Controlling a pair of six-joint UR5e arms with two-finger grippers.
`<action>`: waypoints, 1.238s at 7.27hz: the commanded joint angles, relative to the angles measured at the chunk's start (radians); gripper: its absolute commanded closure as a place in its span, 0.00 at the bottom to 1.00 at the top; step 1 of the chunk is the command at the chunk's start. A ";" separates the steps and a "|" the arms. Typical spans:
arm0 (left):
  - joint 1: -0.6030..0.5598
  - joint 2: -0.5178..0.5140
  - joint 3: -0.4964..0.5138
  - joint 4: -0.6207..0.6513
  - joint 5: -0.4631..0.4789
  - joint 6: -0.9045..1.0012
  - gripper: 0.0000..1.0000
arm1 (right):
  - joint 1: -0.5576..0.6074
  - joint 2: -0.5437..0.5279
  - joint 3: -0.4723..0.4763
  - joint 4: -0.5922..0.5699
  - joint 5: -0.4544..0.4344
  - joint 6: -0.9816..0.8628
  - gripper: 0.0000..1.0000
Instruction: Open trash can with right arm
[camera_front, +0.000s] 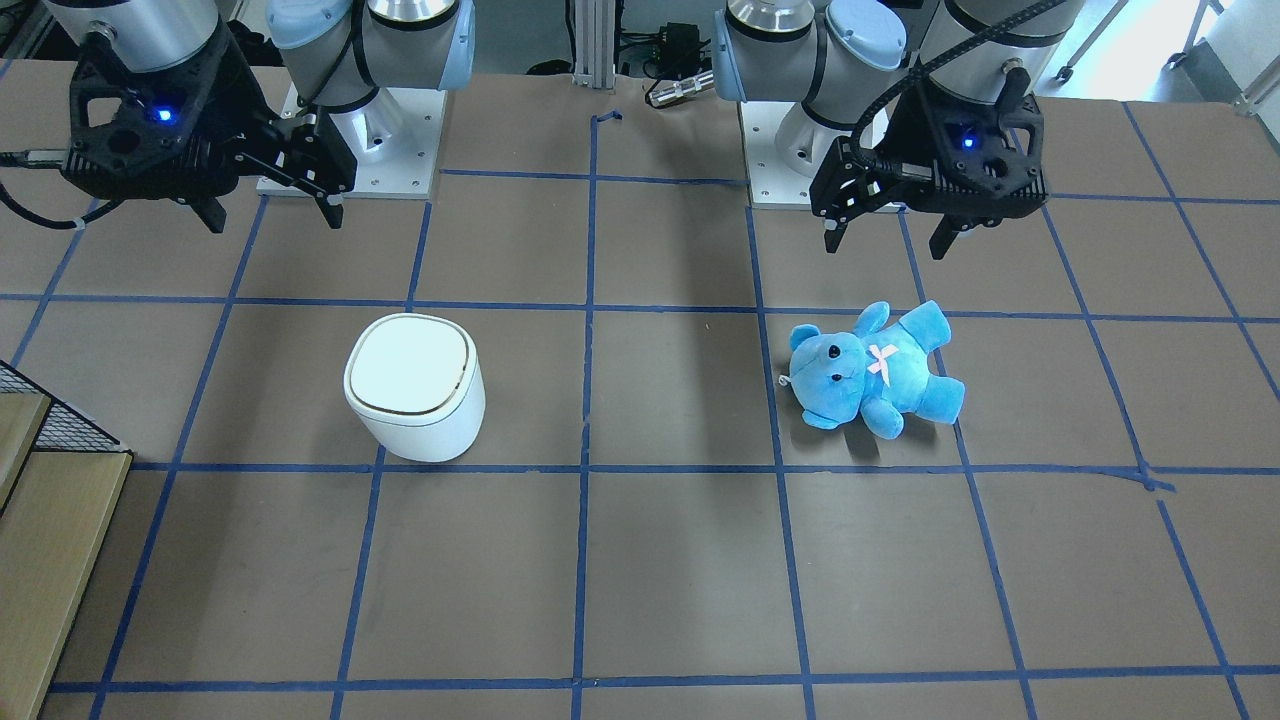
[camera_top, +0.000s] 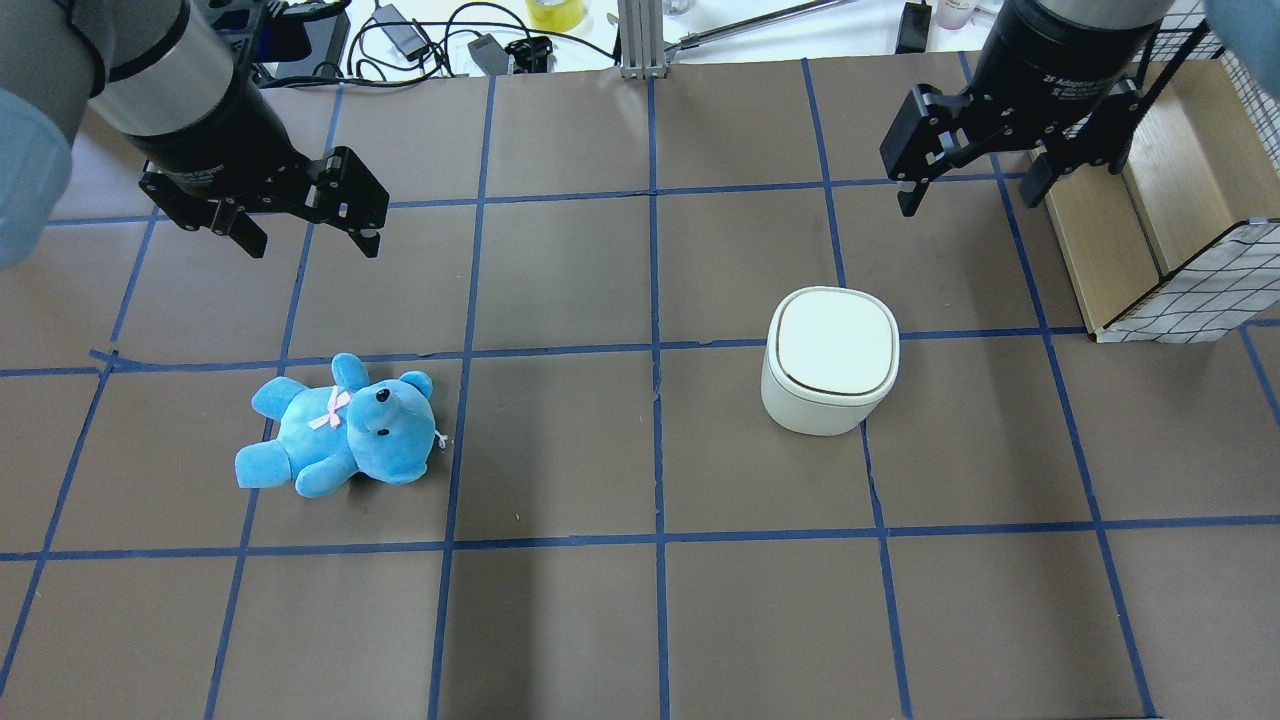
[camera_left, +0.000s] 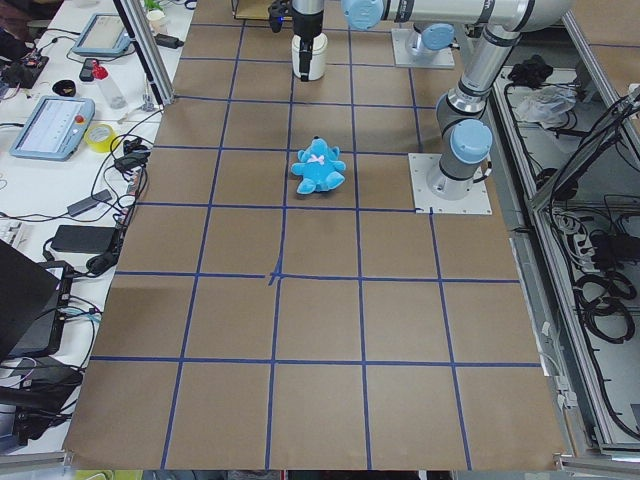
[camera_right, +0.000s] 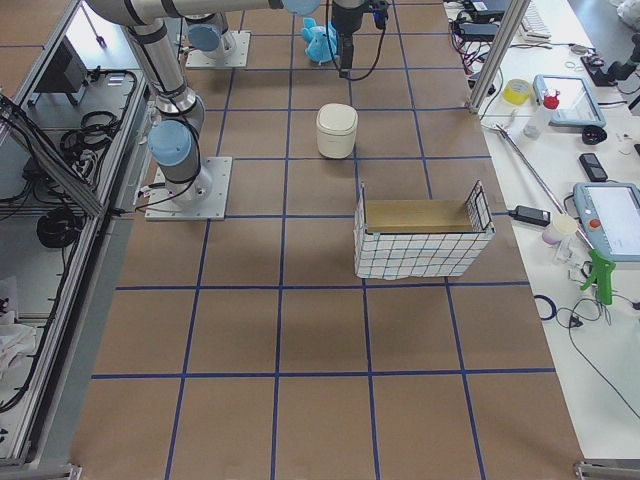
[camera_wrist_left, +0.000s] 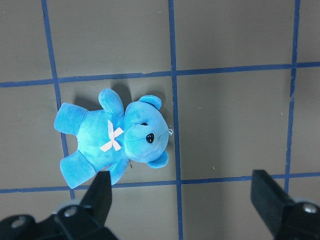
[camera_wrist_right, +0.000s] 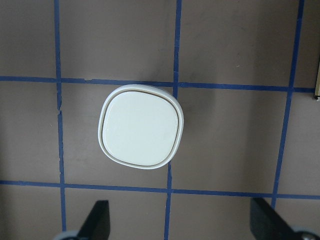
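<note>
The white trash can (camera_top: 830, 360) stands upright on the brown table with its flat, gold-rimmed lid shut; it also shows in the front view (camera_front: 415, 385) and the right wrist view (camera_wrist_right: 141, 125). My right gripper (camera_top: 970, 200) is open and empty. It hangs in the air above the table, behind the can and a little toward the basket side, not touching it; it also shows in the front view (camera_front: 275, 218). In the right wrist view its two fingers (camera_wrist_right: 97, 222) frame the can from above. My left gripper (camera_top: 312, 245) is open and empty, high above the teddy.
A blue teddy bear (camera_top: 335, 425) lies on its back on the left half of the table, under my left gripper (camera_wrist_left: 185, 200). A wire basket with a wooden box inside (camera_top: 1150, 220) stands to the right of the can. Blue tape lines grid the table.
</note>
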 joint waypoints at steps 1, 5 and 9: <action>0.000 0.000 0.000 0.000 0.000 0.000 0.00 | 0.009 -0.002 -0.002 -0.001 0.015 0.030 0.35; 0.000 0.000 0.000 0.000 0.000 0.000 0.00 | 0.064 0.026 0.017 -0.036 0.063 0.126 1.00; 0.000 0.000 0.000 0.000 0.000 0.000 0.00 | 0.064 0.104 0.191 -0.421 0.063 0.129 1.00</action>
